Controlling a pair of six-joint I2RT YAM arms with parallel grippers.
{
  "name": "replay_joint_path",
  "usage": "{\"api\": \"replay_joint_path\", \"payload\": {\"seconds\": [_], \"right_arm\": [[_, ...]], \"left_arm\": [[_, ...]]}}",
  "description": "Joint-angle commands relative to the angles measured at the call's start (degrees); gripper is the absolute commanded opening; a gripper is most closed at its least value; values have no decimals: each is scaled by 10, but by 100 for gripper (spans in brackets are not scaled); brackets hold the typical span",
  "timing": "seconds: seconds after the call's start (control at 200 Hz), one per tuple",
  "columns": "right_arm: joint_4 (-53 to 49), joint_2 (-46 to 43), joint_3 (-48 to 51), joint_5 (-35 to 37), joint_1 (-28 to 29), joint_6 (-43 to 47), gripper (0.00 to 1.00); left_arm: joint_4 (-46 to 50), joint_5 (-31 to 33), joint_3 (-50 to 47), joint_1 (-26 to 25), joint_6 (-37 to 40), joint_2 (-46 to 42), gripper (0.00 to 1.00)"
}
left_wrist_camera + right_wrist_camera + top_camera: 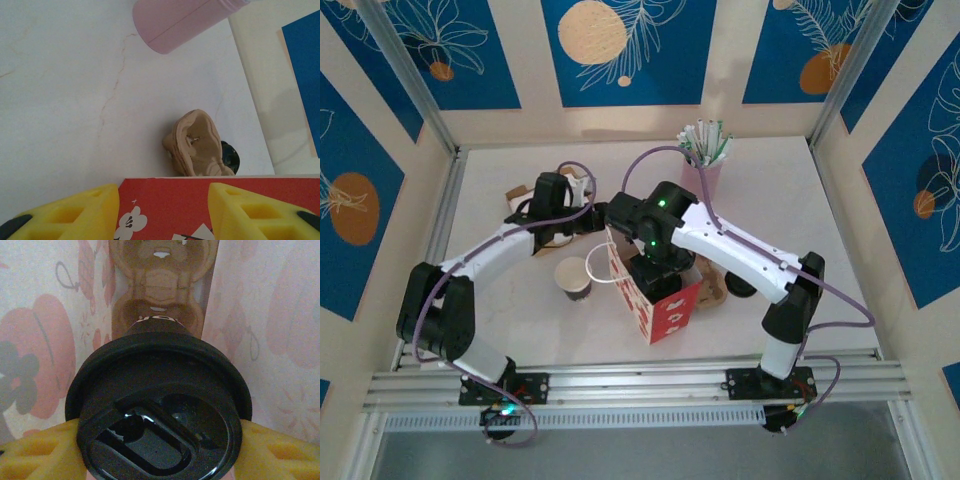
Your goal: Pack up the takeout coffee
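Lidded cup [160, 410] gripped in right fingers [35, 452], wrist down in bag [670, 310] | left arm [490, 250] outstretched, left fingers [75, 212] parted

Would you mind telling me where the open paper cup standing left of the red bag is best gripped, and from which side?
Grip the open paper cup across its side wall, a little below the rim, probably coming from the near left. It stands upright with no lid, so a sideways hold keeps it level, and the red bag with its handle crowds the right side.
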State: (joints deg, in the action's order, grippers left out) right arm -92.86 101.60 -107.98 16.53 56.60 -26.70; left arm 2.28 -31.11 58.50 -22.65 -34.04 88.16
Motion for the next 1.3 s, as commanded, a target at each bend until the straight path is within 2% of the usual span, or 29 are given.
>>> {"api": "replay_joint_path", "payload": {"seconds": [0.0,1.296], "right_arm": [[-88,4,1,8,-2,-18,58],[-29,-1,56,8,23,-55,58]], "left_arm": [[-11,-10,-6,-4,2,-18,50],[16,4,-5,-5,15,-35,50]]}}
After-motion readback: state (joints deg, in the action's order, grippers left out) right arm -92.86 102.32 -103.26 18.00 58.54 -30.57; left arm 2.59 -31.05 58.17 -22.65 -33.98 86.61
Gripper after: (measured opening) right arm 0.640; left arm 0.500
